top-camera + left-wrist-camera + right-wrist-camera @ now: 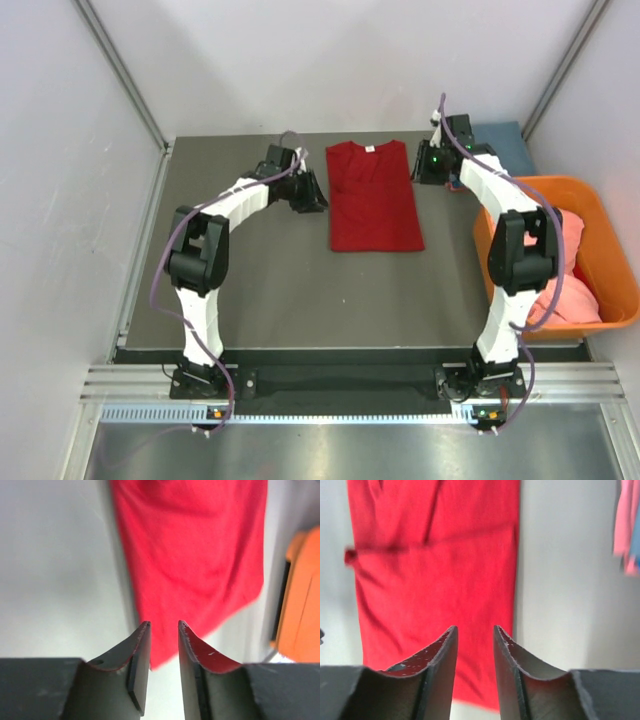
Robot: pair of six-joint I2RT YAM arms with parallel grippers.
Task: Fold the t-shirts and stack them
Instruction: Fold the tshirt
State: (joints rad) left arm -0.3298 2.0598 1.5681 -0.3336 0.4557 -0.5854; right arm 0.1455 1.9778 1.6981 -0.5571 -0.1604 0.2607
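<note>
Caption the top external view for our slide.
Folded red t-shirt lies on the table between left end effector and right end effector, both open.

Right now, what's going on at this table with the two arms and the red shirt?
A deep red t-shirt lies flat on the table, sides folded in. The left pincer and right pincer are open on either side of its middle, holding nothing. A salmon-pink t-shirt sits in the orange tub; a blue t-shirt lies at the far right corner.
</note>
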